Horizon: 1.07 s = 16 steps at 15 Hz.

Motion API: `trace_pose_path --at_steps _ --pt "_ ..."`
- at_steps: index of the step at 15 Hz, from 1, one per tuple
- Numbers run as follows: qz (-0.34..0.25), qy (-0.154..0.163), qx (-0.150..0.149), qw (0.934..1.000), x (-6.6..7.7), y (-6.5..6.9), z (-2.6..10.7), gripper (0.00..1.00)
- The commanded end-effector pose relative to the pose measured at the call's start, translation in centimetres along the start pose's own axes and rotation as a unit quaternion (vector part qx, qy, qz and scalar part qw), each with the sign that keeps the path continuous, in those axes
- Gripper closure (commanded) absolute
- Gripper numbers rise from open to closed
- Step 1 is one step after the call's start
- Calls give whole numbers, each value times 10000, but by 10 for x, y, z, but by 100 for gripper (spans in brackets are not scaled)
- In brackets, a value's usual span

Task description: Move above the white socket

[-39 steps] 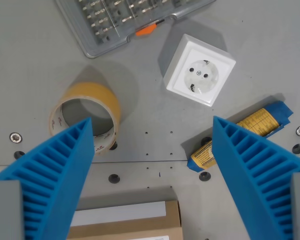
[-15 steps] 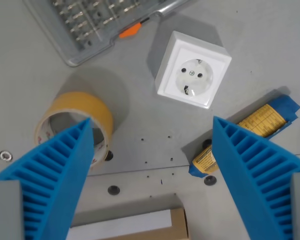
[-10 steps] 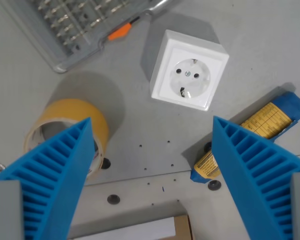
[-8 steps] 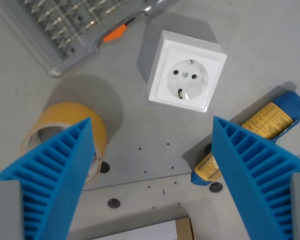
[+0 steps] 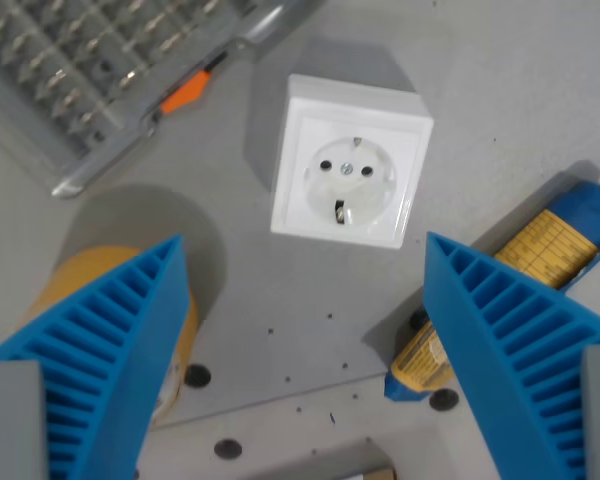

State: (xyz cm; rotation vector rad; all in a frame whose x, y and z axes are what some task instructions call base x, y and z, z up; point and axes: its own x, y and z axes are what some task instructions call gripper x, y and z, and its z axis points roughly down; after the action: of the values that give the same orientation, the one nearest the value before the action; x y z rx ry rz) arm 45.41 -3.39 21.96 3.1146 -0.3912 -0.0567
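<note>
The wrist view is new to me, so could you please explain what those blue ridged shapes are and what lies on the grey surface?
This picture comes from a camera mounted on the robot arm's wrist, looking straight down. The two blue ridged wedges at the bottom are the fingers of the claw; they stand wide apart and hold nothing.

Below them is a grey table with small holes. On it lies the white socket, near the middle of the picture, between and beyond the fingers. A clear case with an orange latch sits at the wrist view's upper left. A roll of yellow tape is partly hidden behind the finger on the wrist view's left. A yellow and blue object lies at the wrist view's right; I cannot tell what it is.
</note>
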Motion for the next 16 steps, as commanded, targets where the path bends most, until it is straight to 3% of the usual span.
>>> trace_pose_path --at_steps 1,8,16 --pt "745 431 105 9962 -3 7 15 0" --pt "912 470 162 9946 -3 17 37 0" --pt "936 431 176 9945 -2 22 52 0"
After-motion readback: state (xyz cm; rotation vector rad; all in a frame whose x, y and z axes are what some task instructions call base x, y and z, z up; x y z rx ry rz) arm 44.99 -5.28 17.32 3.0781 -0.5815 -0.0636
